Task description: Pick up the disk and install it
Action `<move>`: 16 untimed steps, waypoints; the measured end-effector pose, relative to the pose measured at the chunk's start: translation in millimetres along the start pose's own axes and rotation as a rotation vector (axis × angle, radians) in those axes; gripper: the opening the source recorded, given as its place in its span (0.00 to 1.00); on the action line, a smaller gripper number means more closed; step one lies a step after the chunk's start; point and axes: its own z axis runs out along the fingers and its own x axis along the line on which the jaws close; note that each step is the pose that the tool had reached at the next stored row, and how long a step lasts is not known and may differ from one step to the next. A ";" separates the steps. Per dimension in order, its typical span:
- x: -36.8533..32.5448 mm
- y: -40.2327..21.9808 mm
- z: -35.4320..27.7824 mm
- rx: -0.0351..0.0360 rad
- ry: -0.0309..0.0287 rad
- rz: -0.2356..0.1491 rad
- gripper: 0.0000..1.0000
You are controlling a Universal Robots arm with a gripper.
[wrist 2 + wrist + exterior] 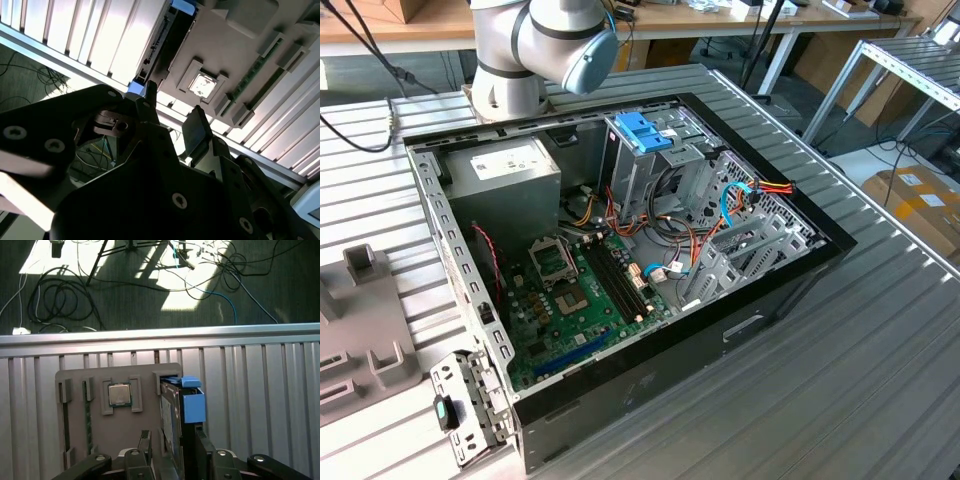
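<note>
Pincer [172, 432] apart, straddling upright disk [171, 407] | disk slotted in grey holder [110, 435] | processor chip [120, 394] nearby

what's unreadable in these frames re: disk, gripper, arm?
- First wrist view: the near end of the dark grey-black rectangular disk, in its bright blue plastic carrier, is hidden by the black open gripper and the picture edge, so contact is unclear.
- Exterior view: the silver-grey robot arm is cut off by the top edge.
- Exterior view: the grey plastic fixture plate is cut off by the left edge.
</note>
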 end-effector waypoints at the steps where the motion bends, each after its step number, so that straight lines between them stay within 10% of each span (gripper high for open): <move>1: -0.5 0.0 0.7 0.0000 0.0000 0.000 0.48; 16: -10.4 1.5 11.6 -0.0001 0.0000 0.000 0.48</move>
